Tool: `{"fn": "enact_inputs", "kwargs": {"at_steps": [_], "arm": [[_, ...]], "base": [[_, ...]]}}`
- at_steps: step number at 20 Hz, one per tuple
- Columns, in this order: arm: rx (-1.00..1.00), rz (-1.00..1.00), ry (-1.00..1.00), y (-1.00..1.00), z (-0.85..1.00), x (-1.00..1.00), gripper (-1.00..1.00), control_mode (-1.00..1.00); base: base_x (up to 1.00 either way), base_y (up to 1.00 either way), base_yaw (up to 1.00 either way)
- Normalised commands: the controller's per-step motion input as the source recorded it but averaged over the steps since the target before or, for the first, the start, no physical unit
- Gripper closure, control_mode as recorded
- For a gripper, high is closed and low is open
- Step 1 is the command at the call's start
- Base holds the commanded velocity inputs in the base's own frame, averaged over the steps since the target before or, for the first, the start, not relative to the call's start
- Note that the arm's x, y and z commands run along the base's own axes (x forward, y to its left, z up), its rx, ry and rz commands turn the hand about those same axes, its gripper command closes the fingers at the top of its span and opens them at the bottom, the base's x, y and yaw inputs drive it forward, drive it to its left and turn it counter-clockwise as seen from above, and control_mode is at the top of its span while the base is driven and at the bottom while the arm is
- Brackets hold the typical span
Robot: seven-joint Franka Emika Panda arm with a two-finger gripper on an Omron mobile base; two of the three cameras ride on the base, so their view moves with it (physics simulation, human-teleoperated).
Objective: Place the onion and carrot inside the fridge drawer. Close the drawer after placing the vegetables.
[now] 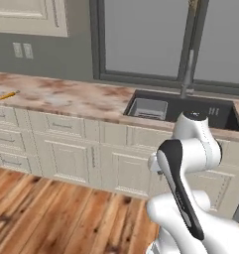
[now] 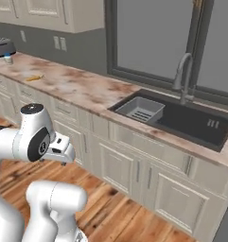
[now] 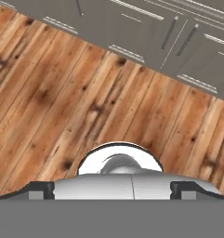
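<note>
From the left base view I see the marbled pink-brown table (image 1: 66, 96) running across the frame over cream cabinets (image 1: 66, 154). A carrot (image 1: 9, 95) lies far to the left on it, well apart from the dark sink (image 1: 190, 111), which holds a grey rack (image 1: 148, 108) in its left end. The faucet (image 1: 187, 74) stands behind the sink before the window (image 1: 146, 37). My arm (image 1: 188, 163) is folded up at the lower right, over the wooden floor (image 1: 56, 213).

In the right base view the carrot (image 2: 35, 78) lies on the table (image 2: 82, 92) left of the sink (image 2: 181, 120). A toaster (image 2: 3, 47) sits at the far left end, a small blue-topped object I cannot identify just in front of it.

The hand view looks down at floor planks (image 3: 85, 102) and cabinet bases (image 3: 178, 42). The gripper (image 3: 112, 190) has its fingertips (image 3: 36, 190) spread wide at the bottom corners, holding nothing. I cannot place the fridge drawer or the onion from here.
</note>
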Motion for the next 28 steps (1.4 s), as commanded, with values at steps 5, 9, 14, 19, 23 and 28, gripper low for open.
{"fn": "enact_inputs", "kwargs": {"at_steps": [5,9,14,19,23,28], "arm": [[0.0,0.0,0.0,0.0,0.0,0.0,-1.0,1.0],[0.0,0.0,0.0,0.0,0.0,0.0,-1.0,1.0],[0.0,0.0,0.0,0.0,0.0,0.0,-1.0,1.0],[0.0,0.0,0.0,0.0,0.0,0.0,-1.0,1.0],[0.0,0.0,0.0,0.0,0.0,0.0,-1.0,1.0],[0.0,0.0,0.0,0.0,0.0,0.0,-1.0,1.0]], "base": [[1.0,1.0,-0.24],[0.83,1.0,-0.23],[0.77,1.0,-0.22],[0.43,1.0,-0.15],[0.42,1.0,-0.13],[0.52,1.0,-0.13]]}}
